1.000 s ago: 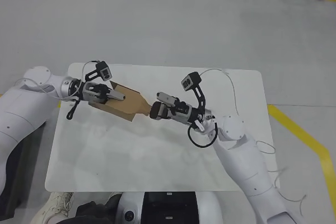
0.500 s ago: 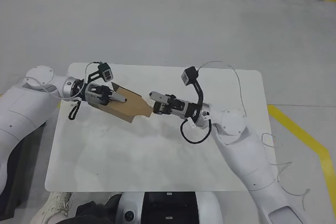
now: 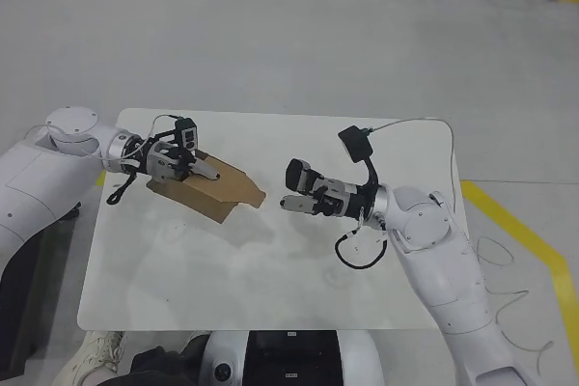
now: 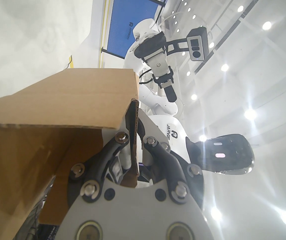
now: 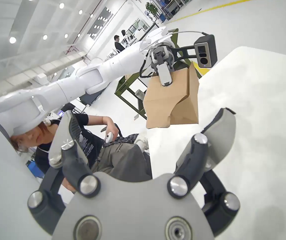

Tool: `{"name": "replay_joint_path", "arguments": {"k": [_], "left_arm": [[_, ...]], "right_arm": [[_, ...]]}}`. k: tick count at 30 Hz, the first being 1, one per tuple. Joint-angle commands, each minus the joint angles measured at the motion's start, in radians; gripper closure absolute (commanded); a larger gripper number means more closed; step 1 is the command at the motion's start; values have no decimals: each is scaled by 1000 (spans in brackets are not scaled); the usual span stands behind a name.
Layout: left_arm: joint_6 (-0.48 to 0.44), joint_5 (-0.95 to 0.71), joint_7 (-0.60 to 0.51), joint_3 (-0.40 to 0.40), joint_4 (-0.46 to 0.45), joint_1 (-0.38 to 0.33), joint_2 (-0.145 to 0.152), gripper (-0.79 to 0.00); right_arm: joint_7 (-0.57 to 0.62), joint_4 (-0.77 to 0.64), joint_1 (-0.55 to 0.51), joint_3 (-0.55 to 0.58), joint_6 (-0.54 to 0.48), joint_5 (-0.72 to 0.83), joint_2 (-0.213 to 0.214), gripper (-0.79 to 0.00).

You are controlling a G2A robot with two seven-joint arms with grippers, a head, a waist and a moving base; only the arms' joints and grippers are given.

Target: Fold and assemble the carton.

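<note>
The left gripper [image 3: 205,168] clamps a wall of the brown cardboard carton [image 3: 220,186], one finger hidden behind it, while the right gripper [image 3: 291,189] just gapes empty, apart.

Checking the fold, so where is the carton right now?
In the top view the carton is at the far left of the table, clamped by the left hand; the open right hand is nearby, not touching.

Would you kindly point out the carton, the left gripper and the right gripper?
carton [image 3: 222,183]: top view, upper brown panel.
left gripper [image 4: 133,122]: left wrist view, between fingertips clamping the carton's edge.
right gripper [image 3: 291,189]: top view, between its open fingertips.
</note>
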Motion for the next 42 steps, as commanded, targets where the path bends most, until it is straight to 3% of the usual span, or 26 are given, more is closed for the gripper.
{"name": "replay_joint_path", "arguments": {"k": [1,24,27,36,42], "left_arm": [[-2,-1,0,-1,1,1,0,0],[-2,-1,0,-1,1,1,0,0],[9,26,35,-3,-17,11,1,0],[203,74,0,-39,-33,12,20,0],[239,55,0,31,-64,3,30,0]], "right_arm": [[0,0,0,0,5,1,0,-785],[-4,-2,-2,-1,16,-15,1,-785],[-16,-48,10,3,13,-163,7,-785],[-221,-79,27,25,-113,-592,19,-785],[-422,-76,18,3,-204,-887,20,-785]]}}
